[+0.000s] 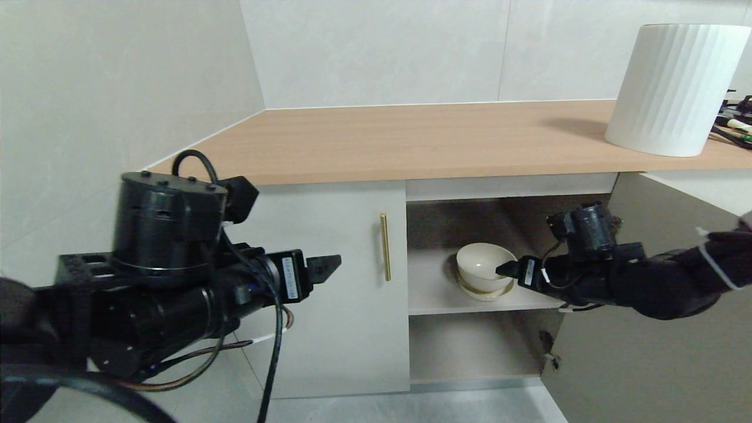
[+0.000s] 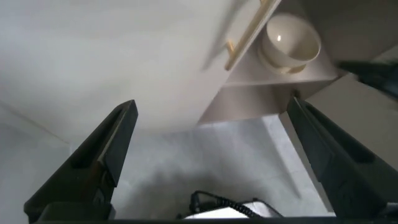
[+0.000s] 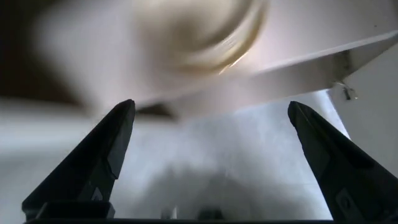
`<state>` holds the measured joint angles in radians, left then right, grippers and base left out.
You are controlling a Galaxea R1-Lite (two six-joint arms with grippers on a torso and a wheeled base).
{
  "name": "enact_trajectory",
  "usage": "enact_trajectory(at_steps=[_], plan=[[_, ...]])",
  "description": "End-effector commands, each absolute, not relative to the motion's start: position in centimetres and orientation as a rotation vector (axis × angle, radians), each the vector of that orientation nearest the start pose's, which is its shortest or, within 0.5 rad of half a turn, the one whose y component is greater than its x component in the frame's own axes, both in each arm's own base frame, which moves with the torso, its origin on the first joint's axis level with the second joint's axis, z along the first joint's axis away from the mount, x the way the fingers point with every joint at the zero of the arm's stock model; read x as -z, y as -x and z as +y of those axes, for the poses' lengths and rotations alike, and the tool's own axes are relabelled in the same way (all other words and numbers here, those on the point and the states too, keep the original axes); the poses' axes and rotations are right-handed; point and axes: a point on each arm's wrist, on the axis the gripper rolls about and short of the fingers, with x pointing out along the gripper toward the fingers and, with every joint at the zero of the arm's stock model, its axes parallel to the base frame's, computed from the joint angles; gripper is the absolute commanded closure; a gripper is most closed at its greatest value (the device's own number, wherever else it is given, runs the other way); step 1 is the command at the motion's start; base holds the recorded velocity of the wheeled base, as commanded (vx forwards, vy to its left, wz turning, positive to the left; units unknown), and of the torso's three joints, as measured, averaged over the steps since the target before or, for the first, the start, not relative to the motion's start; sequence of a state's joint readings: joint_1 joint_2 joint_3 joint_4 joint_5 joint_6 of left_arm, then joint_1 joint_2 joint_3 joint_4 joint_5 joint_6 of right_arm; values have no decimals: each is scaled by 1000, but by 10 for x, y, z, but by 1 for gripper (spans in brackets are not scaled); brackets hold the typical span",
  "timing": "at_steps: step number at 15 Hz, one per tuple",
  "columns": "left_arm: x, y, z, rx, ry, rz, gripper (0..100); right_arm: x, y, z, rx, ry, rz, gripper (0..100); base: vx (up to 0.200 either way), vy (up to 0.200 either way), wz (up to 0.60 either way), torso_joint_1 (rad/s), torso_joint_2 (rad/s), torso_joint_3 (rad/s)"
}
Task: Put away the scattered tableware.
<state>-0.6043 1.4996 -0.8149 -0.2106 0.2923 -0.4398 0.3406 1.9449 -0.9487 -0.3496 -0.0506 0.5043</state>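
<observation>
My head view is bright and evenly lit. The white ribbed cylinder [image 1: 675,88] throws a soft shadow on the countertop [image 1: 411,141], falling toward my left gripper [image 1: 323,265]. The cabinet shelf [image 1: 435,288] beyond the right gripper [image 1: 506,270] sits in dimmer shade. From the left wrist, a small glint shows inside the bowl [image 2: 289,40], far ahead of the spread fingers [image 2: 106,155]. From the right wrist, the bowl just ahead smears into blur beside a dark patch.

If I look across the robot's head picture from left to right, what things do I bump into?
left gripper → gold door handle → cream bowl on the cupboard shelf → white ribbed container on the counter
</observation>
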Motion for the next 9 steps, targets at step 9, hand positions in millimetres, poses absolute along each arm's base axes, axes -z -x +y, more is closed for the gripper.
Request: enact_trajectory(at_steps=[9], plan=[[-197, -176, -93, 177, 238, 501, 0, -184, -170, 88, -391, -213, 689, 0, 0, 0, 0, 0, 0, 0]])
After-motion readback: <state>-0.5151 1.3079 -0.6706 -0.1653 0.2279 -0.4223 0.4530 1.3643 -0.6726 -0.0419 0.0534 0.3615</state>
